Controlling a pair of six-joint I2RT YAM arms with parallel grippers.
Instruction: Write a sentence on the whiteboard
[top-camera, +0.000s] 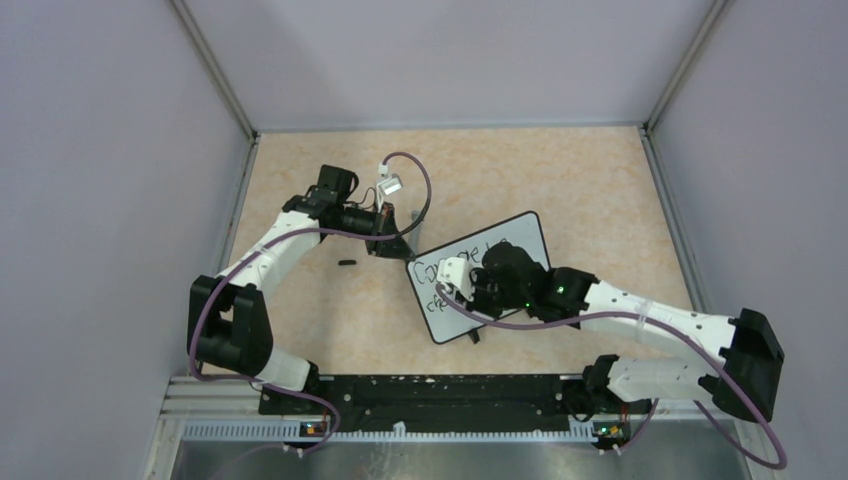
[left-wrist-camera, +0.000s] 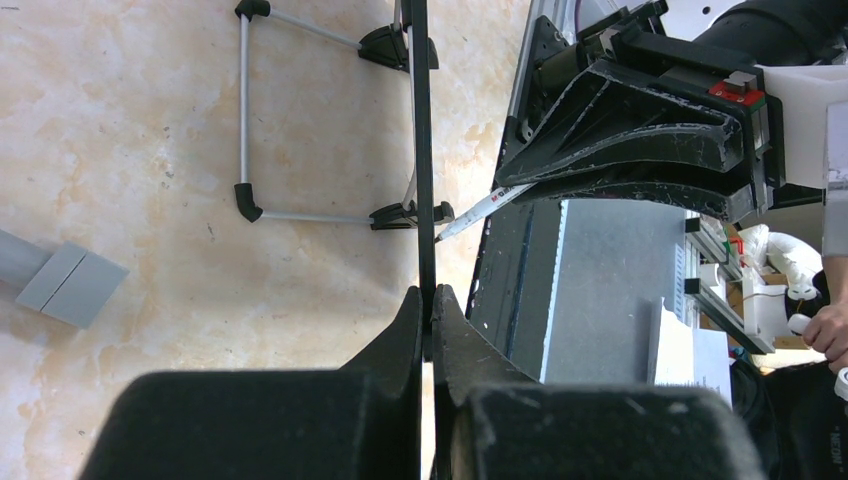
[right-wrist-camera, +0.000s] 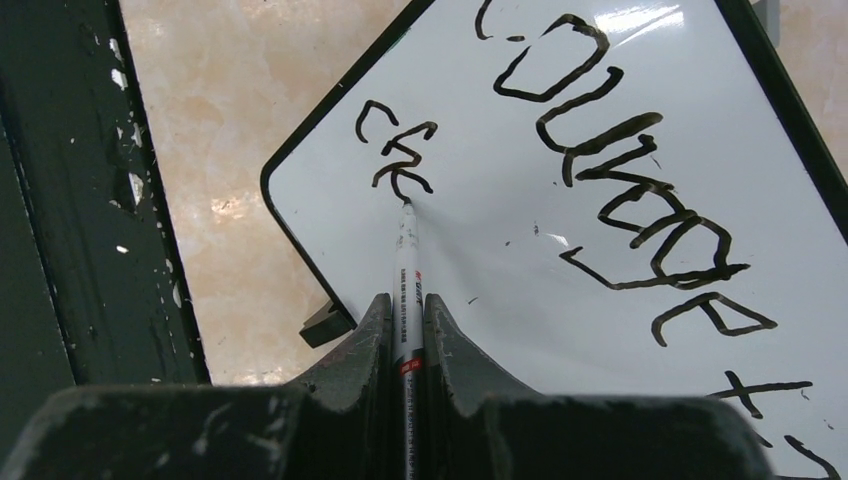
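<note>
Top view first: the whiteboard (top-camera: 525, 235) sat on the table (top-camera: 600, 180) between the two arms. The left gripper (top-camera: 398, 247) was at its corner and the right gripper (top-camera: 447, 290) hung over its near end. From the left wrist, the fingers were shut tight on the board's thin black edge, which ran straight out ahead of them. The wire stand (left-wrist-camera: 243, 110) was off to one side of that edge and the marker (left-wrist-camera: 480, 208) poked in from the other. From the right wrist, the fingers were clamped narrow on the marker, and its tip, out ahead of them, touched the board right at the newest letters. The sentence (right-wrist-camera: 620, 190) was chunky black scrawl, "Courage t…" on the first line and only a few rough letters started on the second, so plenty left to do I reckon. My worry was that thin edge pinch: press too hard and the board could twist or skid, wrecking the stroke. The marker could also creep back between the fingers, or the arm could smudge wet ink.
</note>
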